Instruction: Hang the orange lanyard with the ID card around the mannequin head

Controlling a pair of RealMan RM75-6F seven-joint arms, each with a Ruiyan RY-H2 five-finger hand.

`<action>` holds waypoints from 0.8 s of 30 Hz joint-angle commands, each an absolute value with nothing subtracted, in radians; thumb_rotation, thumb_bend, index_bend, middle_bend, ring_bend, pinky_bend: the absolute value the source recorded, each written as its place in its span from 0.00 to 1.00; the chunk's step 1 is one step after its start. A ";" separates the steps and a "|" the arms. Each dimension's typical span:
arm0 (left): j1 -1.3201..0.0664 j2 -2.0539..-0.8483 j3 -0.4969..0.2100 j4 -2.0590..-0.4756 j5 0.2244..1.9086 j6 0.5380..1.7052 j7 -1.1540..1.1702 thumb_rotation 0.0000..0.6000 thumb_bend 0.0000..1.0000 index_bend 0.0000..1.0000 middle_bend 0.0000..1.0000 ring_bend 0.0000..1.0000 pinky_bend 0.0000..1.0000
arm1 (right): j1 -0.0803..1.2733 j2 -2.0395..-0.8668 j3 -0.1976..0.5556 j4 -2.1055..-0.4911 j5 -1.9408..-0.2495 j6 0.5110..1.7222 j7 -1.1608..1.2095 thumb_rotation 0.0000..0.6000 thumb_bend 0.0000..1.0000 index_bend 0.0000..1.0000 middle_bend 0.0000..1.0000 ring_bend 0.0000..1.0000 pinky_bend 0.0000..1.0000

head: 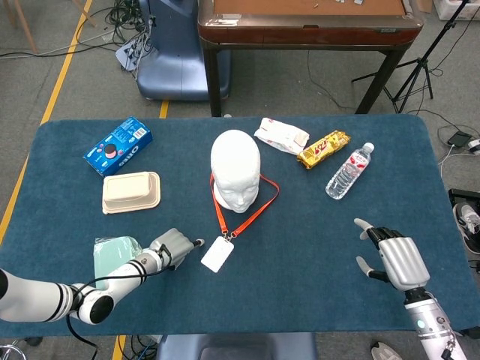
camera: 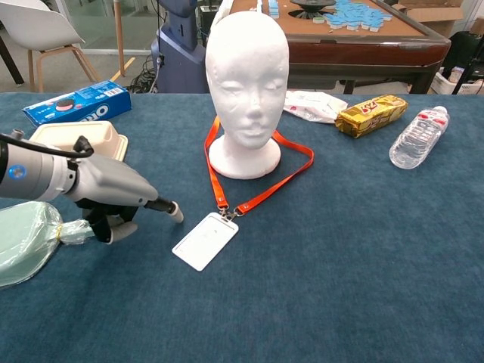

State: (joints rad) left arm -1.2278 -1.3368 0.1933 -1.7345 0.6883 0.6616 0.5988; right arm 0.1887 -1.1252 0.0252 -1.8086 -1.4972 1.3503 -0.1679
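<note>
The white mannequin head (head: 235, 171) (camera: 248, 83) stands upright mid-table. The orange lanyard (head: 247, 214) (camera: 265, 189) loops around its neck and runs forward across the cloth. Its white ID card (head: 215, 254) (camera: 204, 240) lies flat at the lanyard's end. My left hand (head: 171, 244) (camera: 121, 203) is left of the card, apart from it, holding nothing, with one finger pointing toward the card and the others curled. My right hand (head: 396, 259) hovers at the table's near right with fingers spread and nothing in it; only the head view shows it.
A blue Oreo box (head: 118, 145) and a beige lidded container (head: 131, 192) sit at the left. A pale green bag (head: 114, 256) lies by my left arm. A white packet (head: 281, 136), a yellow snack pack (head: 323, 148) and a water bottle (head: 349, 170) lie at the back right.
</note>
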 commanded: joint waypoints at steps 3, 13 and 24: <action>-1.235 -1.351 0.210 -1.742 0.684 0.663 0.611 1.00 0.66 0.10 0.91 0.89 0.94 | 0.188 -1.124 0.026 -1.810 -1.497 1.350 -0.166 1.00 0.35 0.18 0.38 0.32 0.39; -1.246 -1.348 0.205 -1.793 0.718 0.654 0.593 1.00 0.66 0.10 0.91 0.89 0.94 | 0.182 -1.119 0.027 -1.817 -1.499 1.358 -0.162 1.00 0.35 0.18 0.38 0.32 0.39; -1.252 -1.351 0.195 -1.808 0.755 0.648 0.563 1.00 0.66 0.10 0.91 0.89 0.94 | 0.174 -1.114 0.026 -1.818 -1.501 1.366 -0.153 1.00 0.35 0.18 0.38 0.32 0.39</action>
